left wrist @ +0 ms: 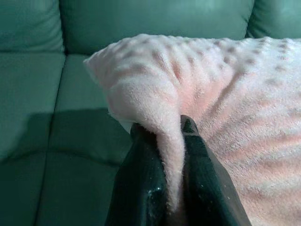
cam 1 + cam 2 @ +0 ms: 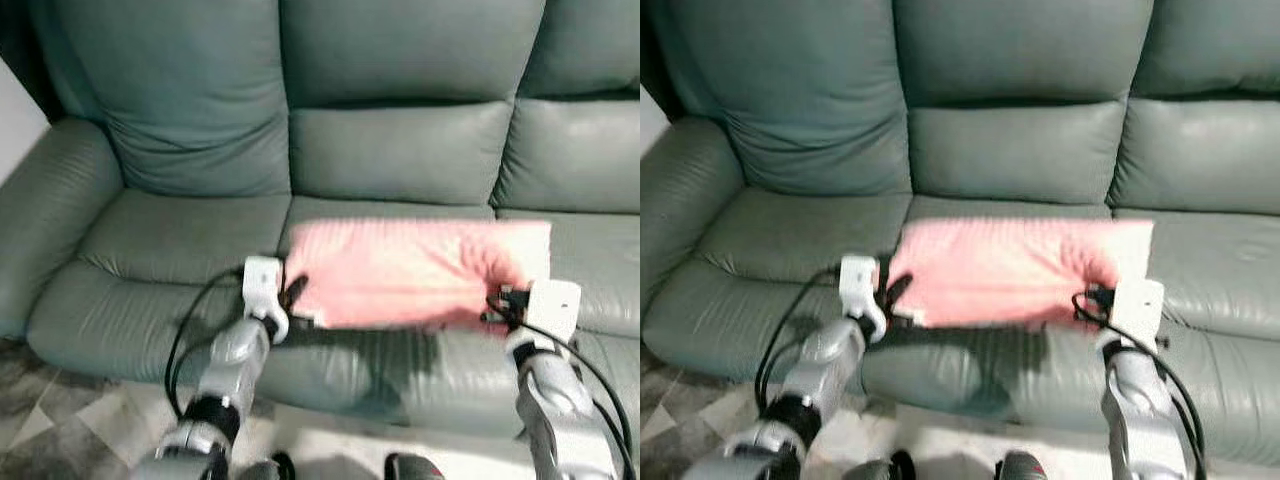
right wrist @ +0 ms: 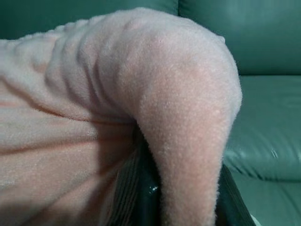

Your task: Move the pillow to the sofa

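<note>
A pink fleecy pillow point(image 2: 410, 272) hangs flat between my two arms, over the front of the middle seat of the green leather sofa point(image 2: 400, 150). My left gripper point(image 2: 295, 293) is shut on the pillow's near left corner; the left wrist view has both black fingers point(image 1: 146, 179) pinching a fold of pink fabric point(image 1: 225, 108). My right gripper point(image 2: 497, 303) is shut on the near right edge, and the pillow point(image 3: 94, 94) bulges over its fingers point(image 3: 146, 197) in the right wrist view. A shadow lies on the seat under the pillow.
The sofa has three seats with a padded armrest point(image 2: 45, 210) at the left. A pale patterned floor point(image 2: 70, 420) runs before the sofa's front edge. The left seat cushion point(image 2: 170, 240) and right seat cushion point(image 2: 600, 270) lie bare.
</note>
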Robot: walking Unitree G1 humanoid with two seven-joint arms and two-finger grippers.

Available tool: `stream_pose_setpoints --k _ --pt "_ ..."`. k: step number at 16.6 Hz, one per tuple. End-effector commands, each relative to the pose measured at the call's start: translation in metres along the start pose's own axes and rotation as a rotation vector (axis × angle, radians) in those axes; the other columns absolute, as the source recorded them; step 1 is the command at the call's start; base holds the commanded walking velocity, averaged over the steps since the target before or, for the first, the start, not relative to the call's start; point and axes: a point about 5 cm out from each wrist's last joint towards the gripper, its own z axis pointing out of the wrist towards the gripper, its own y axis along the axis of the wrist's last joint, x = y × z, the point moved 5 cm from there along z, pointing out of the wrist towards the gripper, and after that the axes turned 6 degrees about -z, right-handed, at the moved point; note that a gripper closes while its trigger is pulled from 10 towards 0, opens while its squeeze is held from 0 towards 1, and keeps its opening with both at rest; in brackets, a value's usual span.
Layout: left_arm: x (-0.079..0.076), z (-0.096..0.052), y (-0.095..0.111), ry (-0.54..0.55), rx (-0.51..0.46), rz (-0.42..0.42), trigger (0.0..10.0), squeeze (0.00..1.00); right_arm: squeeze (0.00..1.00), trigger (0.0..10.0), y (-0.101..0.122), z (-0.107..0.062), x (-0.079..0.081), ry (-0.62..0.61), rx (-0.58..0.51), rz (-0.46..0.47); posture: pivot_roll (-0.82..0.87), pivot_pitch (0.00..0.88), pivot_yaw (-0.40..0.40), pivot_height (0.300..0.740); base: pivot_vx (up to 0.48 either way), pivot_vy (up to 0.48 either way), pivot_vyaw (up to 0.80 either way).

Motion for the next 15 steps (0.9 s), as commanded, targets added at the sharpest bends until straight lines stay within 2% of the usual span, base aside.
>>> stream_pose_setpoints --k 1,3,4,7,8,9,10,15 --pt "0.017 -0.002 0.001 0.075 -0.002 -0.018 10.0 0.0 0.0 10.0 -0.001 0.0 -0.003 -0.036 -0.008 -0.002 -0.24 0.32 0.118 0.74 0.0 0.0 0.0" --pt "0.013 0.003 0.007 0.07 -0.016 -0.021 10.0 0.0 0.0 10.0 -0.003 0.002 -0.004 -0.063 -0.004 -0.001 -0.23 0.327 0.123 0.74 0.0 0.0 0.0" --pt "0.011 0.008 0.013 0.072 -0.023 -0.02 10.0 0.0 0.0 10.0 -0.005 0.003 -0.003 -0.063 -0.007 -0.03 -0.24 0.337 0.126 0.74 0.0 0.0 0.0" --pt "0.009 0.012 0.018 0.082 -0.029 -0.034 10.0 0.0 0.0 10.0 -0.011 0.004 -0.001 -0.047 0.015 -0.004 -0.24 0.347 0.123 0.74 0.0 0.0 0.0" --pt "0.004 0.013 0.011 0.066 -0.004 -0.041 10.0 0.91 0.0 10.0 -0.012 0.004 0.0 -0.044 0.009 -0.007 -0.24 0.349 0.123 0.74 0.0 0.0 0.0" --pt "-0.001 0.012 0.002 0.046 0.023 -0.048 10.0 1.0 0.86 10.0 -0.015 0.004 0.002 -0.029 0.013 0.025 -0.24 0.354 0.123 0.74 0.0 0.0 0.0" --pt "-0.004 0.011 -0.001 0.039 0.029 -0.046 10.0 1.0 1.0 10.0 -0.015 0.004 0.003 -0.027 0.009 0.014 -0.24 0.355 0.123 0.74 0.0 0.0 0.0" --pt "-0.008 0.013 -0.003 0.038 0.035 -0.037 10.0 1.0 1.0 10.0 -0.019 0.004 0.002 -0.053 0.017 -0.017 -0.23 0.36 0.12 0.74 0.0 0.0 0.0"
